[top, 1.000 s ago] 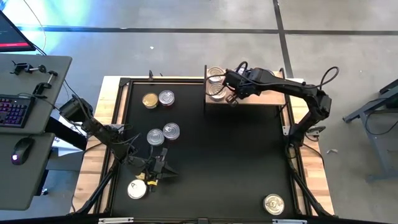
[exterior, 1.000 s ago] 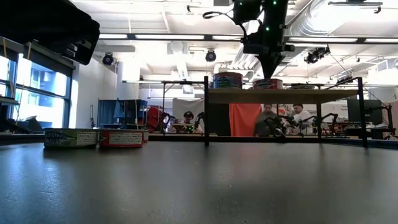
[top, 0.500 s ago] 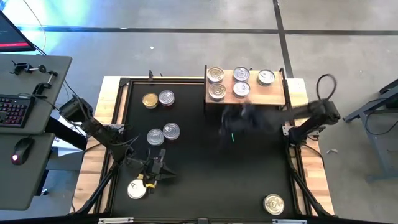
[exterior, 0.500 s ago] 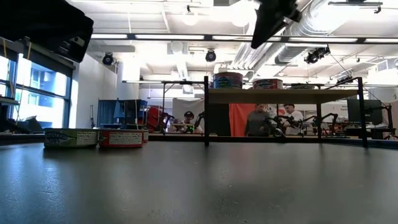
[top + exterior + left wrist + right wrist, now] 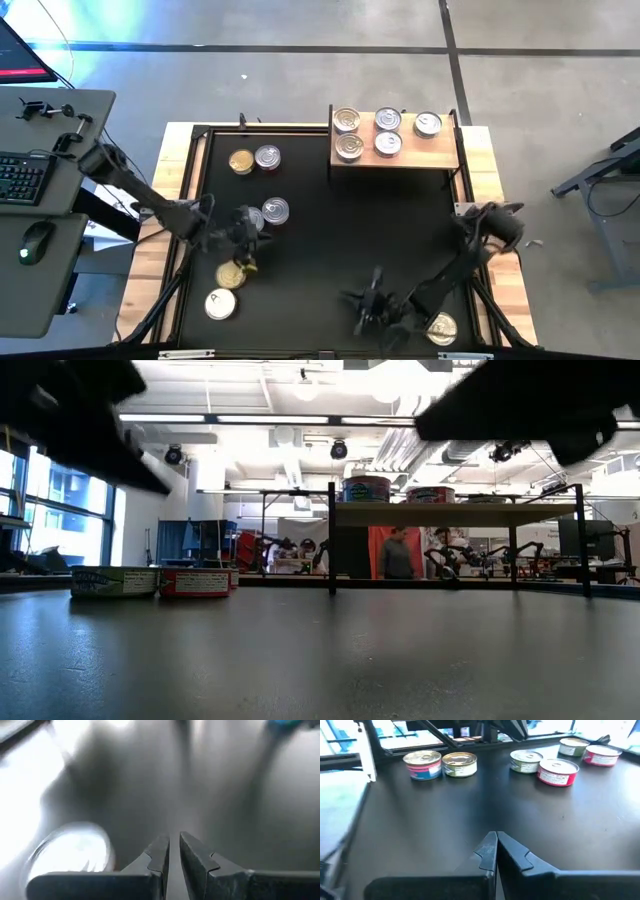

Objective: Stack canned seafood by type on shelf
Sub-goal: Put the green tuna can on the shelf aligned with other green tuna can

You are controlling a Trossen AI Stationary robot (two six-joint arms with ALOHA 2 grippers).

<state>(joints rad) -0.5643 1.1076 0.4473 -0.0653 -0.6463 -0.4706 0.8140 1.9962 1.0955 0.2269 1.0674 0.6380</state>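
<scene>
Five tins sit upright on the light-wood shelf; seven more are scattered across the table.

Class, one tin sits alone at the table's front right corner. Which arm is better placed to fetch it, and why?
The right. The right gripper, shut and empty, hovers beside that gold-topped tin, while the left gripper works among the tins across the table.

We find no text we can read: the side labels on the tins in the low view and on the red-banded tin in the right wrist view show only coloured bands and blurred print, and the keyboard keys are too small to tell
</scene>
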